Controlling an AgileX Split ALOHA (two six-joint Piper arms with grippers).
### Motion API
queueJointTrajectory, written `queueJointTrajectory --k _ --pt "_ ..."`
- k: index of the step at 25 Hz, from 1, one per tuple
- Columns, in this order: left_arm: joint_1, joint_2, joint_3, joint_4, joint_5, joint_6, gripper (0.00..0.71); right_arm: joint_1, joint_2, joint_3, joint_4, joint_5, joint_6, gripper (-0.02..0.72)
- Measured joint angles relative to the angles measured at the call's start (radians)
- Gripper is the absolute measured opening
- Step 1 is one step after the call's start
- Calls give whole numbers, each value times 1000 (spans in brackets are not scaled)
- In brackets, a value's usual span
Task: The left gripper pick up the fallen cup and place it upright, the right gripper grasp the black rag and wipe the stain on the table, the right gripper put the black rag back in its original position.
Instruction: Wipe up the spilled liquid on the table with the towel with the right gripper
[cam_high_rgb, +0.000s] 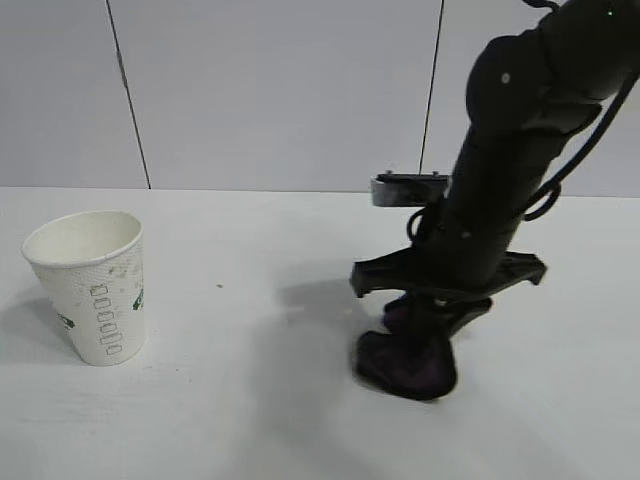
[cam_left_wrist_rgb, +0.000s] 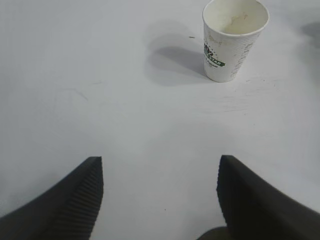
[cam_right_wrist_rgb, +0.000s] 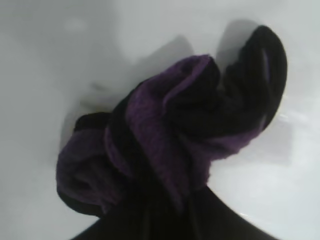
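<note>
The white paper cup (cam_high_rgb: 92, 287) stands upright on the white table (cam_high_rgb: 250, 400) at the left; it also shows in the left wrist view (cam_left_wrist_rgb: 232, 42). My left gripper (cam_left_wrist_rgb: 160, 167) is open and empty, well back from the cup, and is out of the exterior view. My right gripper (cam_high_rgb: 425, 335) points down at the right of centre, shut on the black rag (cam_high_rgb: 405, 368), which rests bunched on the table. In the right wrist view the rag (cam_right_wrist_rgb: 170, 130) shows purple folds in front of the gripper (cam_right_wrist_rgb: 165, 220). One small olive speck (cam_high_rgb: 220, 286) lies between cup and rag; more of the stain shows as a smear beside the rag.
A grey panelled wall (cam_high_rgb: 280, 90) stands behind the table. The right arm (cam_high_rgb: 520, 150) leans in from the upper right. Bare tabletop lies between the cup and the rag.
</note>
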Motion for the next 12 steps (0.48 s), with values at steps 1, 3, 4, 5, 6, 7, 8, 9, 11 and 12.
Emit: queueJointTrajectory --k 1,3,4,5,6,7,8,9,11,12 --pt "0 0 0 0 0 0 474 29 0 0 16 -35 -8 65" --pt "0 0 0 0 0 0 474 80 0 0 28 -92 -16 65" --pt "0 0 0 0 0 0 474 99 0 0 28 -116 -18 65" --pt "0 0 0 0 0 0 474 110 0 0 28 -134 -19 65" --pt "0 0 0 0 0 0 474 114 0 0 27 -145 -20 65" --pt "0 0 0 0 0 0 474 114 0 0 23 -149 -22 65" --pt "0 0 0 0 0 0 474 110 0 0 12 -152 -22 65" --pt "0 0 0 0 0 0 474 102 0 0 -5 -152 -22 65" --pt "0 0 0 0 0 0 474 76 0 0 -49 -152 -21 65" --pt "0 0 0 0 0 0 474 57 0 0 -79 -152 -13 65"
